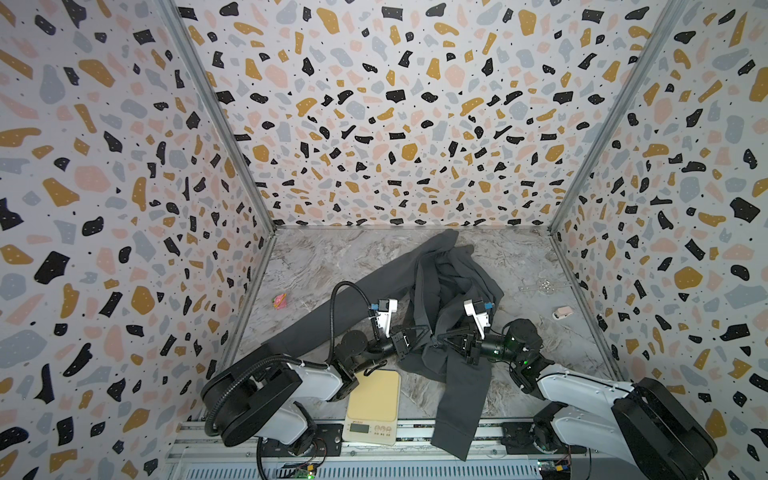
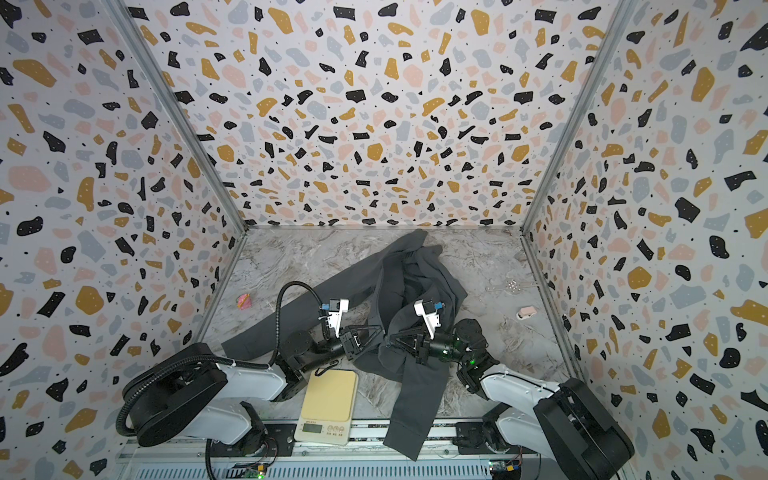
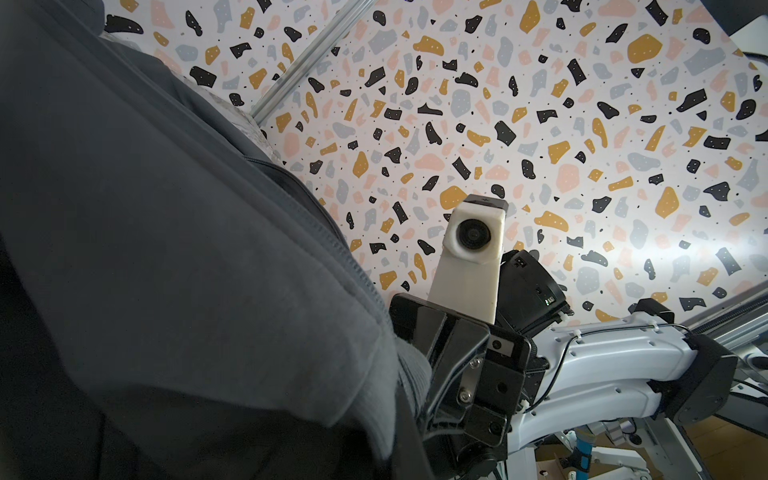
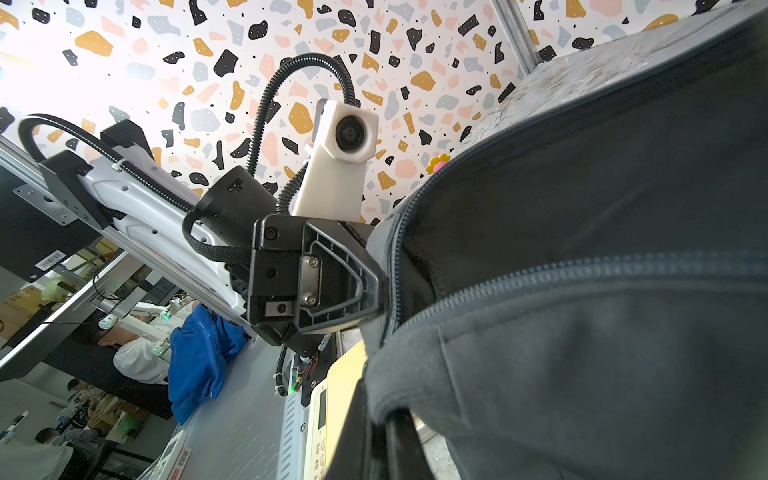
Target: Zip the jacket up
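The jacket (image 1: pixel 453 286) lies crumpled mid-counter (image 1: pixel 316 257), with one end hanging off the near edge. Left fingers (image 1: pixel 417 331) and right fingers (image 1: pixel 448 340) both pinch tight on its fabric near the zipper (image 4: pixel 582 270).

A grey marbled surface (image 1: pixel 316 266) is carrying a dark grey jacket (image 1: pixel 453 270), which is lying crumpled across the middle, one part trailing over the front edge. A cream scale (image 1: pixel 374 395) is sitting at that edge just beside it. A pink-and-yellow item (image 1: pixel 279 300) is lying towards the left side. A clear item (image 1: pixel 545 286) and a small pink item (image 1: pixel 562 312) are lying towards the right.
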You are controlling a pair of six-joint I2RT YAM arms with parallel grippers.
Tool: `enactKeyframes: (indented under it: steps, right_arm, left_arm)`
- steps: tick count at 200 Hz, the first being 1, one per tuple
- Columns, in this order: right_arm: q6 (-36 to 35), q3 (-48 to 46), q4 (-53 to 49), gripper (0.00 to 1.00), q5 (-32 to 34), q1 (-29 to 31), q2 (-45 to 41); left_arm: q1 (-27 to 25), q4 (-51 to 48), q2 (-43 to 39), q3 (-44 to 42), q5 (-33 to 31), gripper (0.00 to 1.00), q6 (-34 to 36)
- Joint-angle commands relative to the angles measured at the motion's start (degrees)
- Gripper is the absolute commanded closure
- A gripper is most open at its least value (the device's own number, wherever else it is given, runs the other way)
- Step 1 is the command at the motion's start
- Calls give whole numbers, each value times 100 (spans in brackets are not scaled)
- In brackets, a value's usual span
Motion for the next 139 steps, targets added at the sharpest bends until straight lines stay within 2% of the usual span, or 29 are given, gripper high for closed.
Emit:
enactKeyframes:
  steps: [1,139]
  right_arm:
    - [-2,54,291,100,-165,-1,-76]
    - [29,67,390,100,-52,-22,38]
  left_arm:
    - [20,567,49,161,114,100,166]
    - [22,550,55,169,192,100,181]
